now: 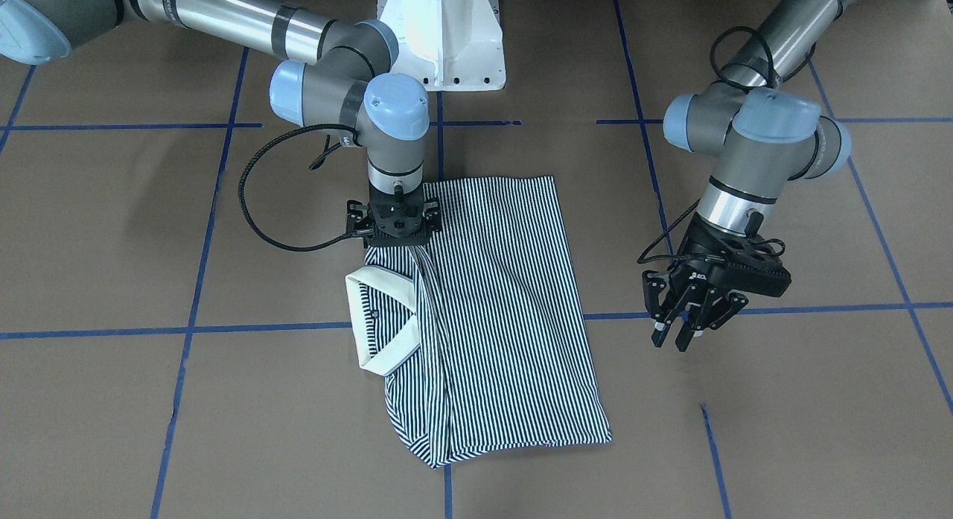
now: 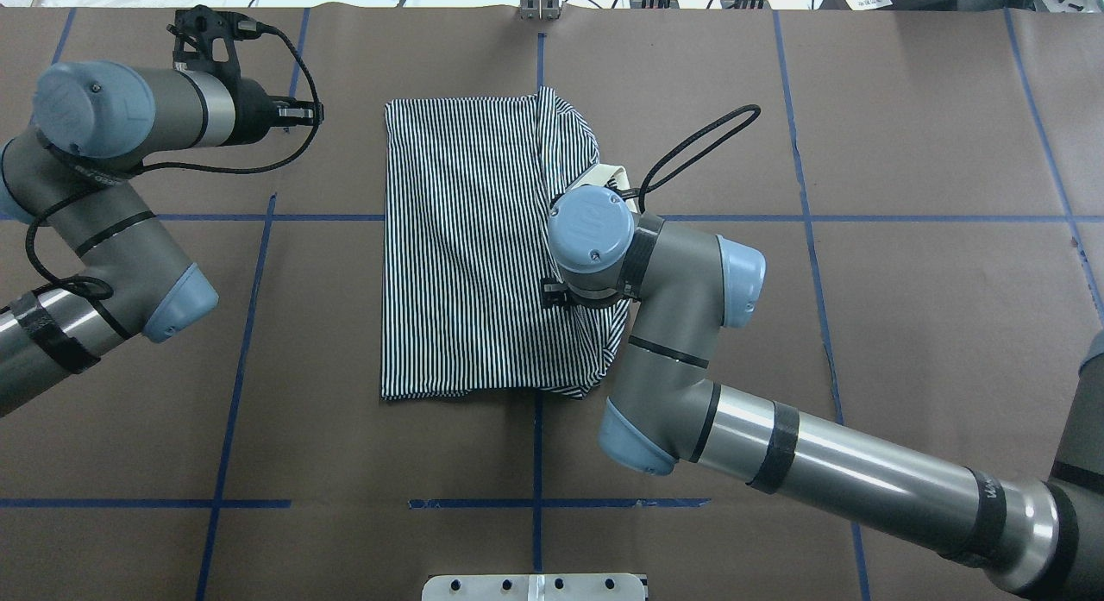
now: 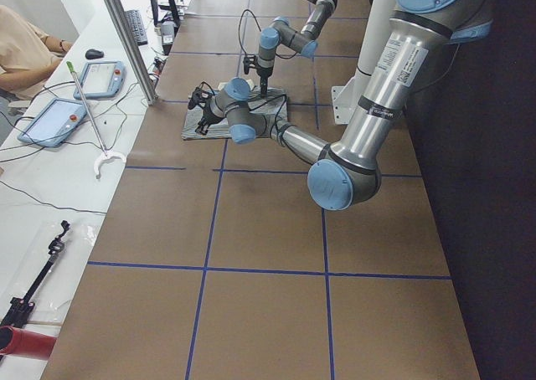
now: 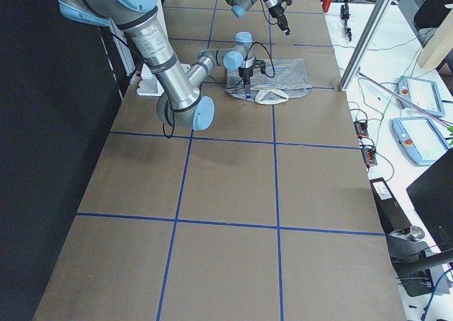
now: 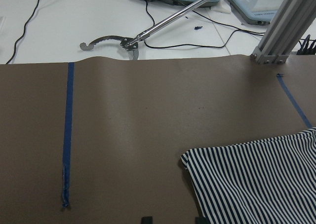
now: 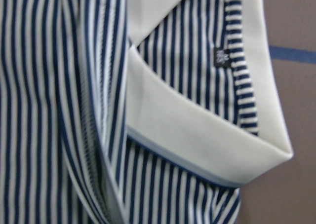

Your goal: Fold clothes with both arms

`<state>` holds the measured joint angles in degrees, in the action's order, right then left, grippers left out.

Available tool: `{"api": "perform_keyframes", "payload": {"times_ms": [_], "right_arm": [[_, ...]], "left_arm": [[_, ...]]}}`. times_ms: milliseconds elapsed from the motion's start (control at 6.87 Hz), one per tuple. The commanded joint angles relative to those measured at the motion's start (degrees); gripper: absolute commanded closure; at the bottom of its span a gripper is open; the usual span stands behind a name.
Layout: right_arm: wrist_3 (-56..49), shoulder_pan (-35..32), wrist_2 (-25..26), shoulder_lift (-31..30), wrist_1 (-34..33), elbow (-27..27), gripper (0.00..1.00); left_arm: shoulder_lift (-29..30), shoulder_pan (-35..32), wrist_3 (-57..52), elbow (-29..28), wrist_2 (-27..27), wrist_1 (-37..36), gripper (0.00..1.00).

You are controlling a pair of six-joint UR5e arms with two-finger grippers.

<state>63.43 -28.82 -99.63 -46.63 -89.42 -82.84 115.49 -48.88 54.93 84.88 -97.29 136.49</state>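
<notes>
While the right gripper is open low over the striped polo shirt, the left gripper hangs open near the bench's operator-side edge.

Bright, even light from above fills the fixed views, leaving only soft, faint shadows on the brown table out to the side of the right gripper and pale glare streaks along the right arm behind it. The right wrist view, close on the shirt, is soft and smeared, and the cream collar is nearly washed out. Ahead of the left gripper, its wrist view is sharp, though the white bench beyond glares.
</notes>
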Motion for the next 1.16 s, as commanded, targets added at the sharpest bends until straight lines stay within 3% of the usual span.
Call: {"api": "perform_keyframes", "payload": {"times_ms": [0, 291, 437, 728, 1019], "right_arm": [[-4.9, -6.0, -4.0, -2.7, -0.3, -0.9, 0.00], [-5.9, -6.7, -4.3, -9.2, -0.4, -6.9, 0.00], [-5.2, -6.9, -4.3, -6.0, -0.4, -5.2, 0.00], [-3.5, -7.8, -4.3, 4.8, 0.4, 6.7, 0.00], [-2.1, -7.7, -4.1, 9.9, 0.5, 12.8, 0.00]], "left_arm": [[-0.1, -0.1, 0.0, 0.6, 0.0, 0.0, 0.59], [-0.7, -0.1, 0.0, 5.0, -1.1, -5.4, 0.59], [-0.8, -0.1, 0.1, 5.3, -1.1, -5.9, 0.59], [-0.9, -0.1, 0.0, 5.4, -1.1, -5.9, 0.59], [-0.9, -0.1, 0.1, 5.6, -1.1, -6.0, 0.59]]}}
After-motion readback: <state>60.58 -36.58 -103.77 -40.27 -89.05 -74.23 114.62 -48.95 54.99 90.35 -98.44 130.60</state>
